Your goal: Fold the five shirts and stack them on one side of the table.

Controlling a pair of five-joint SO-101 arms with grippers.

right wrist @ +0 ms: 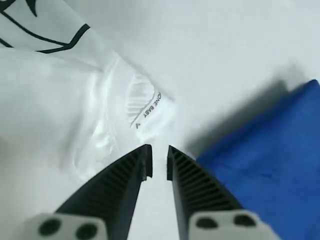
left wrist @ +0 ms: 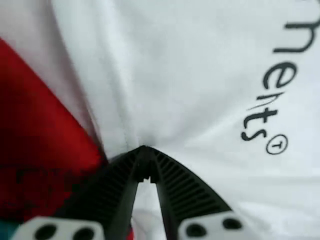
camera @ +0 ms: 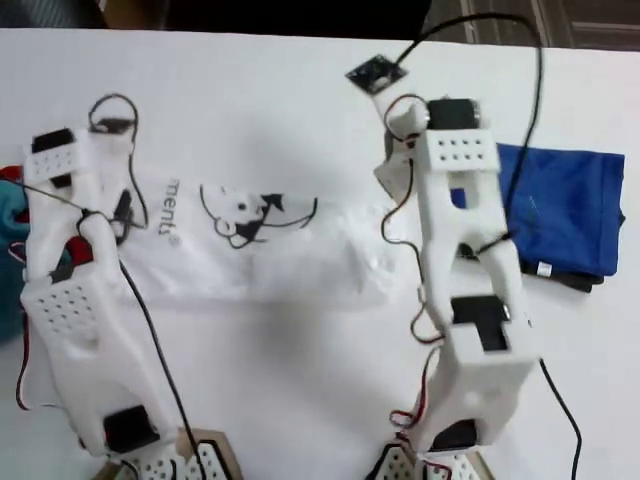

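White shirt (camera: 270, 240) pinched by left gripper (left wrist: 144, 161), right gripper (right wrist: 158, 161) parted.

Black lettering (left wrist: 272, 85), ending in a small circled mark, runs across the white shirt (left wrist: 190, 60), at nine o'clock of its drawn figure (camera: 250, 212). The shirt's neck label (right wrist: 150, 109) bears small grey print.

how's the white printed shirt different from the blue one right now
The white cloth shirt with black print lies stretched long across the middle of the table; the plain blue cloth shirt is a folded rectangle at the side. The left pincer pinches the white one; nothing grips the blue one, which lies on a dark garment. Both lie flat.
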